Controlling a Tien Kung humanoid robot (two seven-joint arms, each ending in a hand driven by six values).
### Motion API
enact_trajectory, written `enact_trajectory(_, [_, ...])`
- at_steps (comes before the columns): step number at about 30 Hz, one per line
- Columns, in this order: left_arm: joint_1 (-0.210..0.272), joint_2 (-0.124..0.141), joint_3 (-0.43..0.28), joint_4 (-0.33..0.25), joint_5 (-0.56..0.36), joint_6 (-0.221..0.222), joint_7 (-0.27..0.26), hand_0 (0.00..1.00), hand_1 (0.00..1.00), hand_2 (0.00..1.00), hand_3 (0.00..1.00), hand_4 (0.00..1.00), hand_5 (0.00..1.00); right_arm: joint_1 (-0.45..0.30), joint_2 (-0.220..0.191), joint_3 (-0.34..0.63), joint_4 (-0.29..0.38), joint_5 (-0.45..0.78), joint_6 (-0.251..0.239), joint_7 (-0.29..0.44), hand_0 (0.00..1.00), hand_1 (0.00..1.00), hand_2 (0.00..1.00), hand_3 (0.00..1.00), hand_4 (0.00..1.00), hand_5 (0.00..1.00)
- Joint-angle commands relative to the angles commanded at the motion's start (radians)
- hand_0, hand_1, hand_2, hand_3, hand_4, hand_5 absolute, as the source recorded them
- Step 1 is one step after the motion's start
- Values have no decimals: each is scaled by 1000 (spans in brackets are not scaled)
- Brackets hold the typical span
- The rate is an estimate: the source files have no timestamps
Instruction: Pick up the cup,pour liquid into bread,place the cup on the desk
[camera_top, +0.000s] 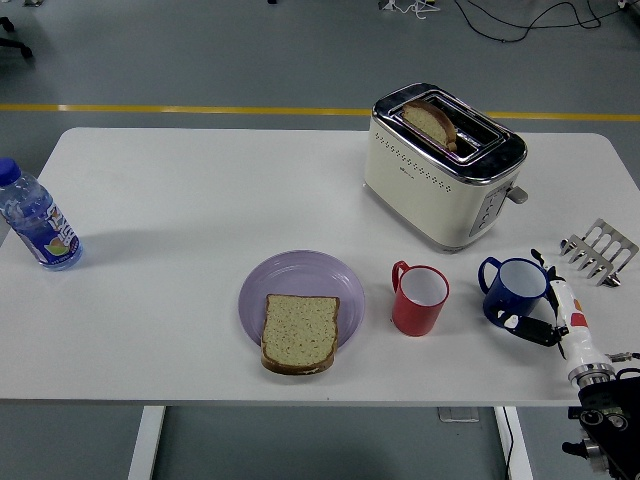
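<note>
A blue cup (512, 290) stands on the white table (180, 200) at the right, its handle to the left. My right hand (545, 312) comes in from the lower right corner with its fingers curled around the cup's right and near side. A red cup (419, 299) stands upright to the left of the blue one. A slice of bread (299, 332) lies on the near part of a purple plate (300, 275). My left arm is out of view.
A cream toaster (440, 165) with a slice of bread in its slot stands behind the cups. A metal toast rack (598, 250) sits at the right edge. A water bottle (36, 222) stands at the far left edge.
</note>
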Motion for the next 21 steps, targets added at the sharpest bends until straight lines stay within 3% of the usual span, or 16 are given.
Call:
enact_trajectory(16, [-1,0,-2,0,3,0,0,668,735,737,628,394,998,-23,-7,43,58,10,18,-8,918,834,958,998,934,31])
enact_trajectory(21, [-2,1,-2,0,4,0,0,668,735,737,628,394,998,-47,-20,52,118,3,22,-17,918,834,958,998,934,31])
